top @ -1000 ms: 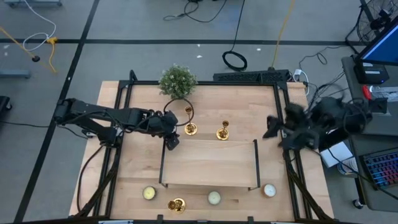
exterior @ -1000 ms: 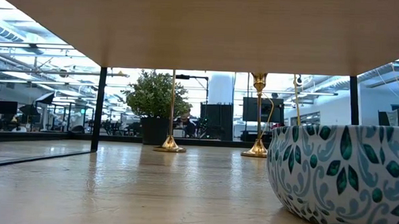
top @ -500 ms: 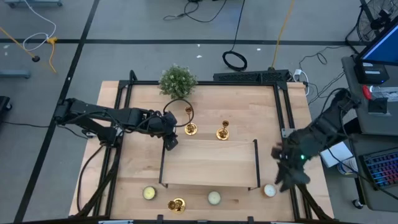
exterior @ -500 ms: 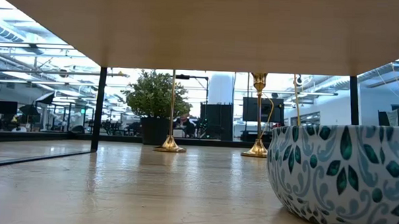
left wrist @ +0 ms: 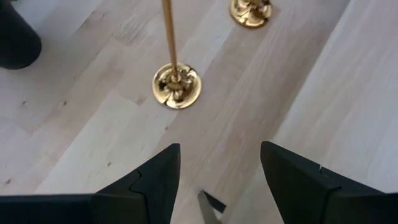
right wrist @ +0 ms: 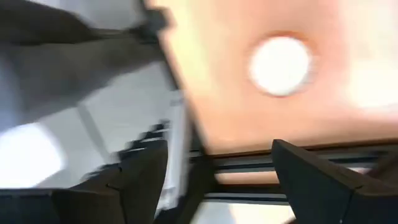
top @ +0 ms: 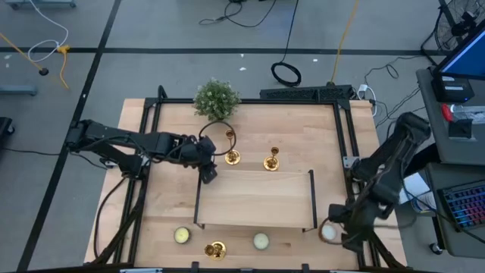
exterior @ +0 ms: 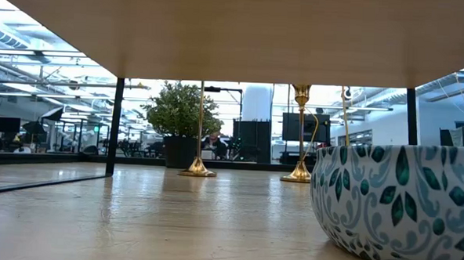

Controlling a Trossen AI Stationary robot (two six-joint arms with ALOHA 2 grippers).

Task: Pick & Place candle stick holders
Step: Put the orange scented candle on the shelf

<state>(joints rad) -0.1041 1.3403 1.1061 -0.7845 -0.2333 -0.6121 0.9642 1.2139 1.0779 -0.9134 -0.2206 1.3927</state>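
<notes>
Candle stick holders (top: 233, 157) look top-heavy and slick; take yours by the thin stem, left gripper (left wrist: 217, 180) fingers apart, empty.

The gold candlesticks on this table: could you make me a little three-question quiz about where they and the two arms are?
1. How many gold candlesticks are on the table?
2. True or false: the left gripper is holding a candlestick.
3. What does the right gripper hover by: A) plant B) white candle C) shelf?

Key
1. Three: two behind the shelf, one at the front edge.
2. False; it is open and empty.
3. B.
</notes>
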